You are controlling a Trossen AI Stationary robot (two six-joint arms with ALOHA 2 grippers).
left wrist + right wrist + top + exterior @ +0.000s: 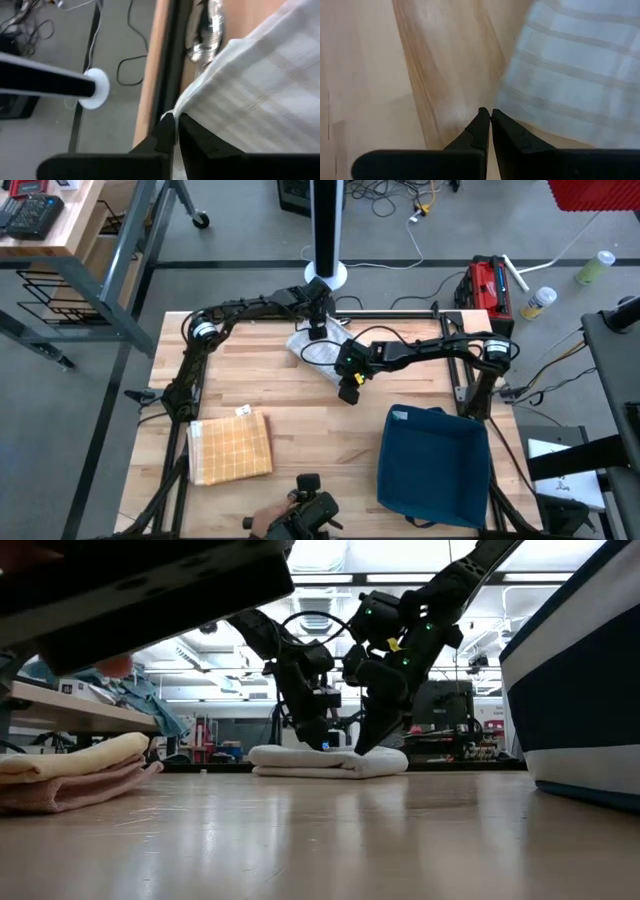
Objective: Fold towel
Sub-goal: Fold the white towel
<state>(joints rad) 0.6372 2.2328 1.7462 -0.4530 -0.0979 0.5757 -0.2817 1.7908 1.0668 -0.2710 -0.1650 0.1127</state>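
High view: white towel (322,346) lies folded; left gripper (317,332) is pinched on its edge, right gripper (350,392) closed empty beside it. Release and smoothing are judged next.

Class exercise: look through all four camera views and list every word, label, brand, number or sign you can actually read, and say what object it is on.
No text can be read in any view.
Small white tag on the folded yellow checked towel: too small to read.
Pale label on the dark blue fabric bin: too small to read.
Red toolbox on the floor: no legible marking.
White plaid towel between the grippers: no print visible.
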